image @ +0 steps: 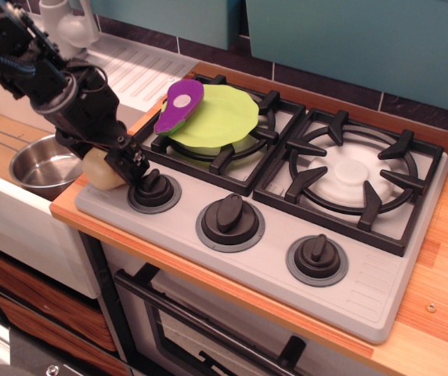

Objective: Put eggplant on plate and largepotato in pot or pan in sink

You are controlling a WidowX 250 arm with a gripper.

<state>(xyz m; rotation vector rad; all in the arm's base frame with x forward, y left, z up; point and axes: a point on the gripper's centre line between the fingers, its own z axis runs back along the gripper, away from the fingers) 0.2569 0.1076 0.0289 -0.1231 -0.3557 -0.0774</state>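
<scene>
The black robot gripper (118, 160) appears clamped around the smooth pale tan oval toy potato (101, 169) at the stove's left corner beside the shiny steel pot (42, 166); likely light, rigid, slippery, best pinched across its middle.

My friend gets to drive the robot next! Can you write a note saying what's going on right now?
Gripper: down on the potato at the stove's front-left corner; whether it grips it cannot be told.
Done: eggplant lies on the green plate over the left burner.
Left: carry the potato into the steel pot, which sits in the sink just to the left and holds nothing yet.
</scene>
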